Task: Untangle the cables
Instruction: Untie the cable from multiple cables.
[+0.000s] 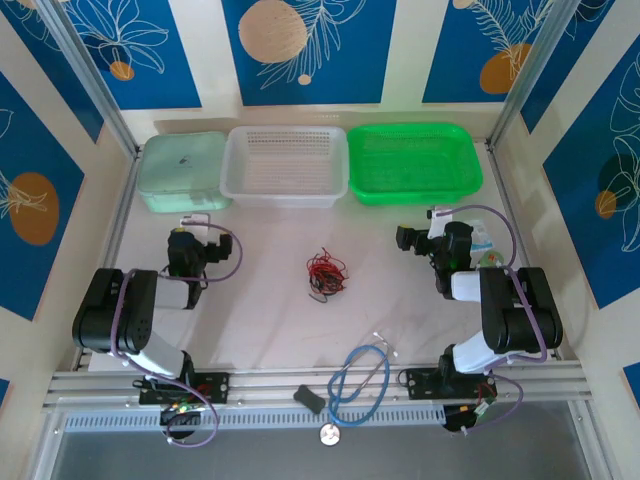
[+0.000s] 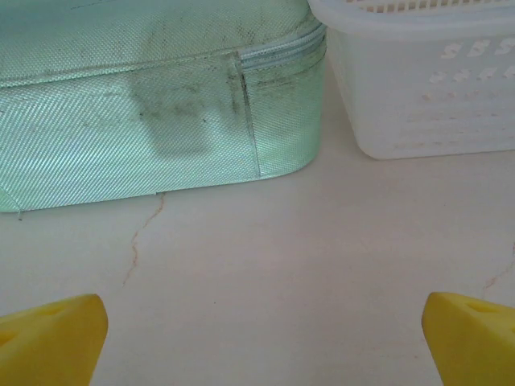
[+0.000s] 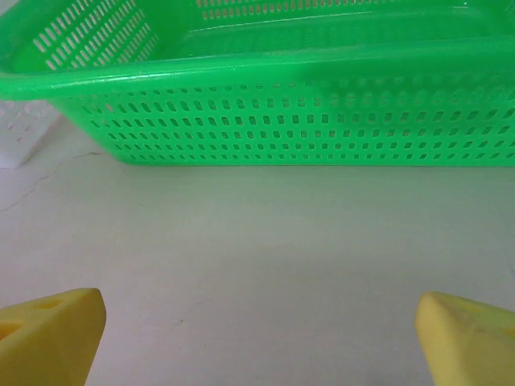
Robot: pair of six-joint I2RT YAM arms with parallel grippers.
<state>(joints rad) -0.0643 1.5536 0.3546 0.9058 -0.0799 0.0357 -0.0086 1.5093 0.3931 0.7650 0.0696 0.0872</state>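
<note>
Cables (image 1: 326,272) lay between the tools.
Left tool (image 2: 261,338) and right tool (image 3: 257,338) gaped wide, facing away from them; right perhaps nearer.

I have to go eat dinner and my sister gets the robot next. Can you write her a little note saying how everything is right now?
Left pincer: open, holding nothing, facing the pale green case at the back of the table.
Right pincer: open, holding nothing, facing the green basket.
Cables: one red and black tangle in the middle of the table, between the two arms, with neither pincer touching it.
Done: nothing to see yet; the wires lie in one clump.
Left: bring the pincers to the clump and pull the strands apart.
</note>
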